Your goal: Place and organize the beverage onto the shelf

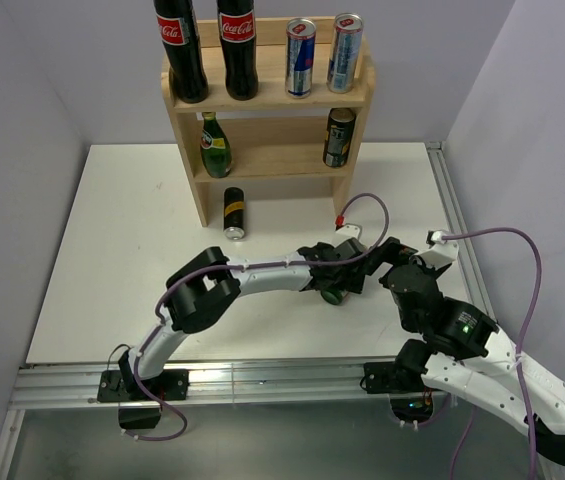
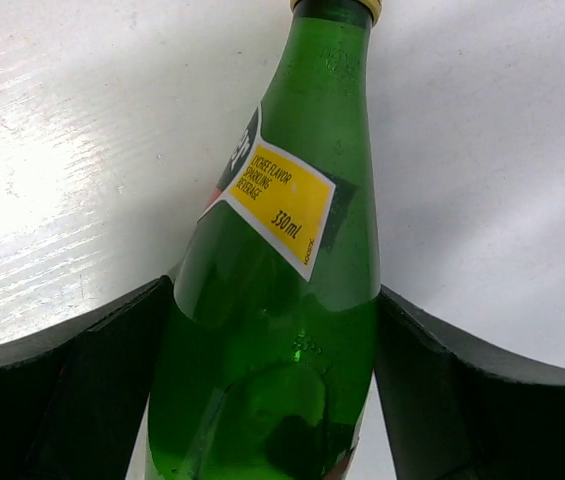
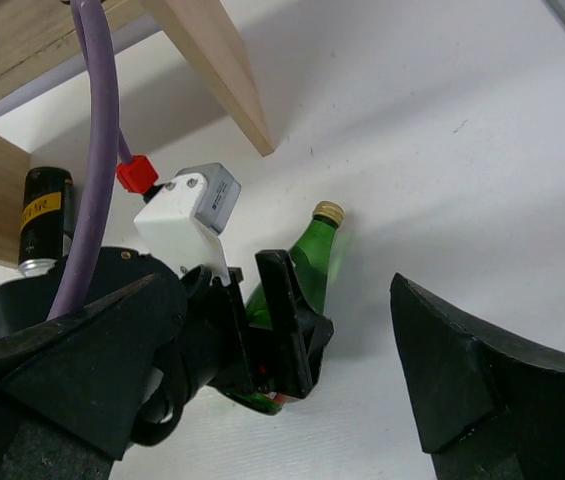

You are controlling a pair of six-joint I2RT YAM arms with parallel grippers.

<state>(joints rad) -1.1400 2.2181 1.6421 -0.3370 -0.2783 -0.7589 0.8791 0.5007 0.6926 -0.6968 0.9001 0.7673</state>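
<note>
**Green glass bottle (image 3: 310, 250) may slip**

It lies on the surface (image 1: 112, 250) before the shelf (image 1: 262, 100), between the left gripper's open fingers (right gripper (image 3: 274, 285) gapes empty alongside). Smooth glass, if held low, could swivel or slide once lifted.

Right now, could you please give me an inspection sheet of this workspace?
Surface: white table, no spills seen.
Job's things: wooden shelf; top tier holds two cola bottles and two tall cans; lower tier holds a green bottle and a dark can; a fallen can lies at the shelf's foot.
Clutter: nothing seen.
Grippers: left gripper open around a lying bottle; right gripper open beside it.
Cables: purple cables loop off both arms.
Surroundings: pale walls.
</note>
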